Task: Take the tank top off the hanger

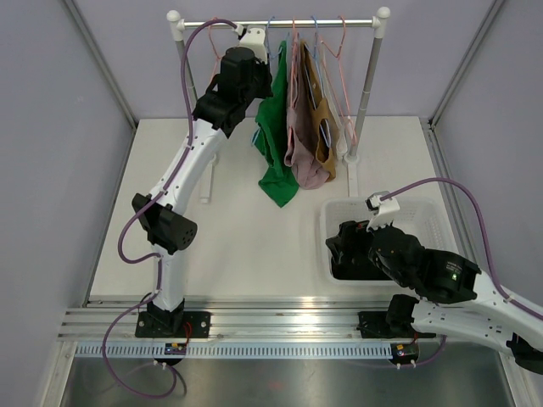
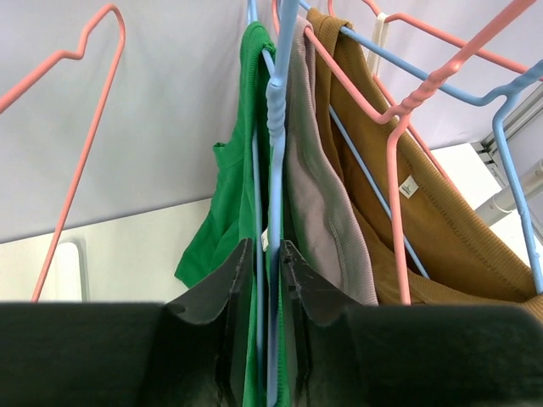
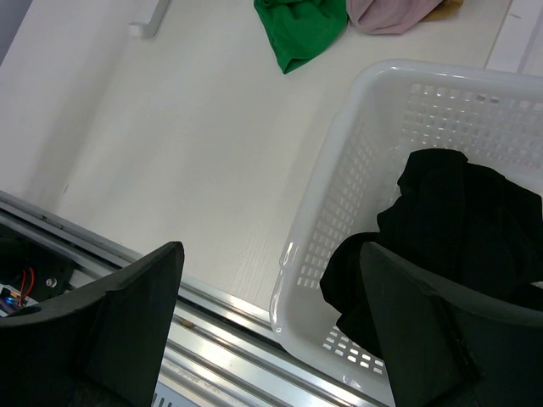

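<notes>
A green tank top (image 1: 273,144) hangs on a blue hanger (image 2: 278,110) at the left of the clothes on the rail (image 1: 339,23). My left gripper (image 1: 265,66) is raised to the rail. In the left wrist view its jaws (image 2: 265,246) are nearly closed around the blue hanger's wires, with the green fabric (image 2: 233,186) between them. My right gripper (image 1: 348,246) is held well above the table at the front right. In the right wrist view it (image 3: 270,248) is wide open and empty over the left rim of a white basket (image 3: 339,170).
A pinkish-grey top (image 1: 299,136) and a brown top (image 1: 322,127) hang right of the green one on pink and blue hangers. An empty pink hanger (image 2: 85,127) hangs to the left. The basket (image 1: 382,203) holds a black garment (image 3: 458,220). The rack's right post (image 1: 369,85) stands behind it.
</notes>
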